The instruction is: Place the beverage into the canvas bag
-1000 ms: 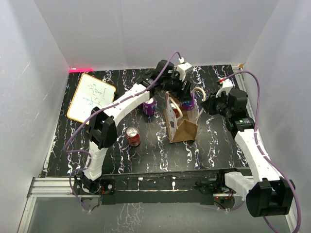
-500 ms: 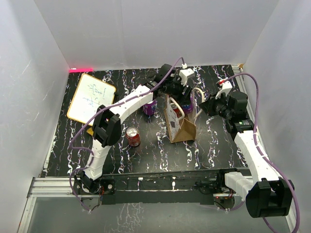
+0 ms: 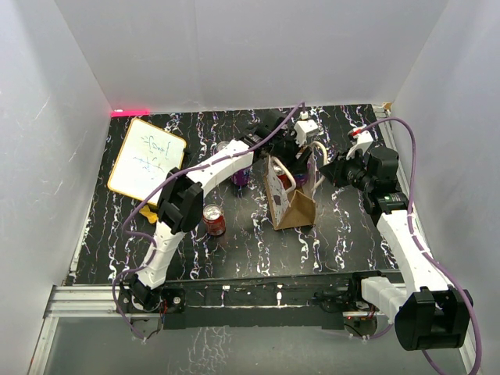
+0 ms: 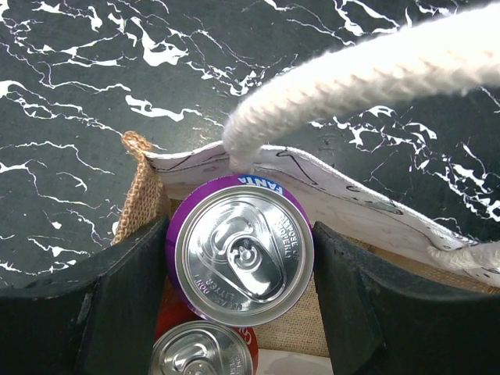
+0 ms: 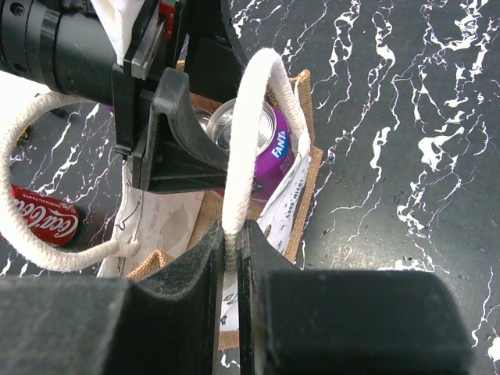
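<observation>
The canvas bag (image 3: 295,207) stands mid-table, tan with a pale printed panel (image 4: 351,205) and cream rope handles. My left gripper (image 4: 244,269) reaches in from above, shut on a purple Fanta can (image 4: 244,256). The can is upright and sits in the bag's open mouth. Below it, inside the bag, the top of a red can (image 4: 201,353) shows. From the right, my right gripper (image 5: 233,244) is shut on one cream handle (image 5: 248,133), holding it up. The purple can (image 5: 269,148) and the left fingers (image 5: 176,148) show behind that handle.
A red can (image 3: 213,220) stands on the table left of the bag. Another purple can (image 3: 241,173) stands behind it, partly under the left arm. A whiteboard (image 3: 146,156) lies at the far left. White walls enclose the black marbled table (image 3: 258,242).
The left arm has lowered the purple can from above the bag into its mouth. The right gripper has kept hold of the handle and barely moved.
</observation>
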Available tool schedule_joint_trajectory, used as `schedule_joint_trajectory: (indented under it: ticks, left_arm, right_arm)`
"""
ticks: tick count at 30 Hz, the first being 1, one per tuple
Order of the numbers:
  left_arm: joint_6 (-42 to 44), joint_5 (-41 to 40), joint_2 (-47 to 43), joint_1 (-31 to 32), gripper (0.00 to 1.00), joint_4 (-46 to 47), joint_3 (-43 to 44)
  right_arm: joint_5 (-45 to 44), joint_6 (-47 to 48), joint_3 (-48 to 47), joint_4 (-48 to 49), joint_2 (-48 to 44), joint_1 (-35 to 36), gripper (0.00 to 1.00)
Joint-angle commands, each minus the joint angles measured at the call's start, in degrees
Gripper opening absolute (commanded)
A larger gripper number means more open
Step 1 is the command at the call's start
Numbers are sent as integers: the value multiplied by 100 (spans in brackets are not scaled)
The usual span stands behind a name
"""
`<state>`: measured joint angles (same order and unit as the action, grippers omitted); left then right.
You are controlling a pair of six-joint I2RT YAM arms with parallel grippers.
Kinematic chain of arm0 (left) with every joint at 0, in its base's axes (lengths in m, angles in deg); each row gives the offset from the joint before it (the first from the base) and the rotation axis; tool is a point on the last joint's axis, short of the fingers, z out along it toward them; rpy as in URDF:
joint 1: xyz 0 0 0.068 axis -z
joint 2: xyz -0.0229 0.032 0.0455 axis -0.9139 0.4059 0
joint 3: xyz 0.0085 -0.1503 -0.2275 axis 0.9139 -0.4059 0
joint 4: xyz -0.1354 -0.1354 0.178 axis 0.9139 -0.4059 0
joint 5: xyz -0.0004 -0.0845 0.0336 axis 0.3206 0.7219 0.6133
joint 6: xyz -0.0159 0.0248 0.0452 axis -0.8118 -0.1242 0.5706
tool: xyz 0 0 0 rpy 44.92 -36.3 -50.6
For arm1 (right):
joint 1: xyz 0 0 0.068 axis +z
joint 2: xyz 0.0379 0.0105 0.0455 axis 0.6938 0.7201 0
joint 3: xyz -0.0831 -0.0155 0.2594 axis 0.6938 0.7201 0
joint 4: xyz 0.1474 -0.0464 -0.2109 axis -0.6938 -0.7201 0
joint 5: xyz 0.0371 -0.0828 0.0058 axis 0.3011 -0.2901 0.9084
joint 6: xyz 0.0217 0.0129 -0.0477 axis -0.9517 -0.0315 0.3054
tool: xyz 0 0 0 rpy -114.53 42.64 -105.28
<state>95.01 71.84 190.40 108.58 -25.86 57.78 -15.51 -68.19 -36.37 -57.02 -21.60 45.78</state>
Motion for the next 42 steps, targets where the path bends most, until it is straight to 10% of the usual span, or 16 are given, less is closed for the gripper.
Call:
schedule_joint_trajectory:
  ticks: [1,27,42]
  left_arm:
    - [358,-3,-111,32,0,285,306]
    - [398,53,25,63,0,828,-665]
    - [578,44,90,72,38,494,-642]
  right_arm:
    - [121,65,98,271,-160,-8,8]
    - [136,152,173,298,-176,-9,8]
    - [125,196,190,298,-205,-25,8]
